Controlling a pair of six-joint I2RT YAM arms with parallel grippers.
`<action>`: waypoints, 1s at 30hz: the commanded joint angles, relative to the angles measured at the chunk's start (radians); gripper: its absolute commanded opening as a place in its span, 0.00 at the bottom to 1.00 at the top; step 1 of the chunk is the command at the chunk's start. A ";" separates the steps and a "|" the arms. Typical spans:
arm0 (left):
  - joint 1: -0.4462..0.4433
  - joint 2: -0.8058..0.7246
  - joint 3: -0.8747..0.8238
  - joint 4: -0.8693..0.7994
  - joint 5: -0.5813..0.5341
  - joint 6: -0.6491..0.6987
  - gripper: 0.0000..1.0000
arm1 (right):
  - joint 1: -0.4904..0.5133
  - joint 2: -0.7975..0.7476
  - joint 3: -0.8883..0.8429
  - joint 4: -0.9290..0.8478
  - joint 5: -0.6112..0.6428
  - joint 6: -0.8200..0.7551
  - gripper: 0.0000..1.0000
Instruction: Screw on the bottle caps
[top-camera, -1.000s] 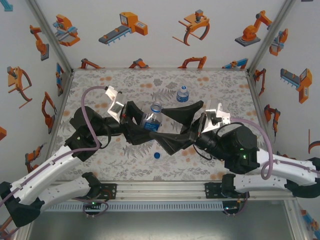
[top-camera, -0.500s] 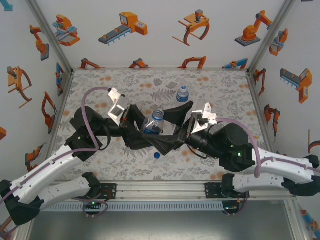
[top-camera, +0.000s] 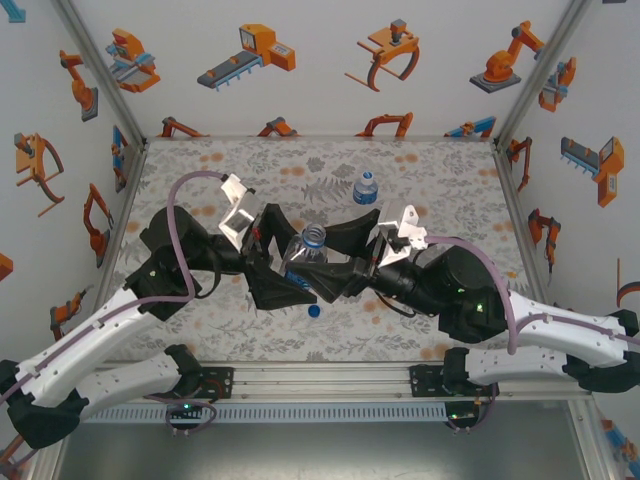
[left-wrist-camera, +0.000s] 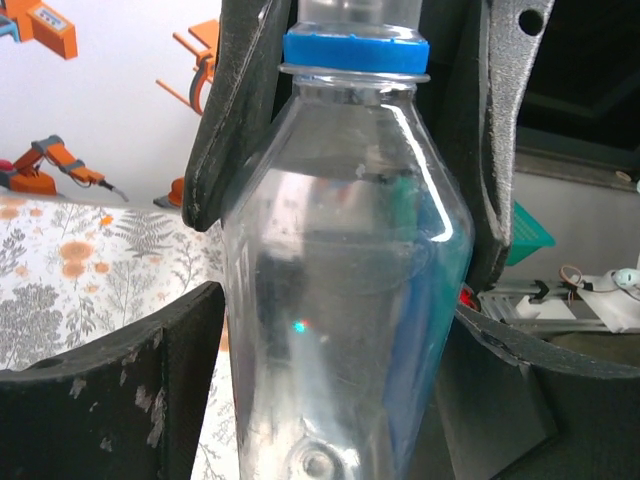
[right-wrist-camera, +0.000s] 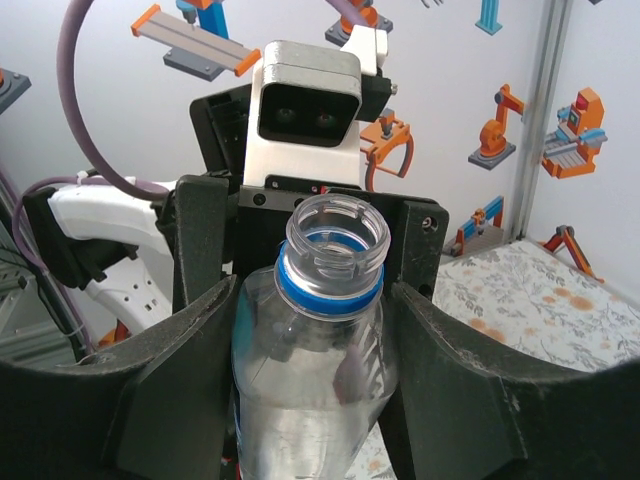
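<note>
The right gripper (right-wrist-camera: 310, 330) pinches the uncapped bottle (top-camera: 303, 255) at its shoulder, at the middle of the desk (top-camera: 200, 170). The left gripper (left-wrist-camera: 330, 400) stands spread around its body. A blue cap (top-camera: 314, 310) lies toward the near edge, and a capped bottle (top-camera: 366, 188) stands toward the far edge.

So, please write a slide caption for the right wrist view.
The right gripper holds an uncapped clear plastic bottle with a blue neck ring between its black fingers.

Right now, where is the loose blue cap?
In the top view, the blue cap lies loose on the table, near its front middle, just below the uncapped bottle in the picture.
</note>
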 joint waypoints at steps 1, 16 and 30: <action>-0.005 0.010 0.040 -0.084 0.004 0.052 0.72 | 0.004 -0.003 0.039 0.003 0.003 -0.012 0.37; -0.025 0.053 0.053 -0.077 0.010 0.052 0.66 | 0.004 0.000 0.038 0.028 0.021 -0.011 0.34; -0.036 0.059 0.057 -0.091 0.023 0.073 0.49 | 0.004 -0.011 0.015 0.023 0.116 -0.005 0.33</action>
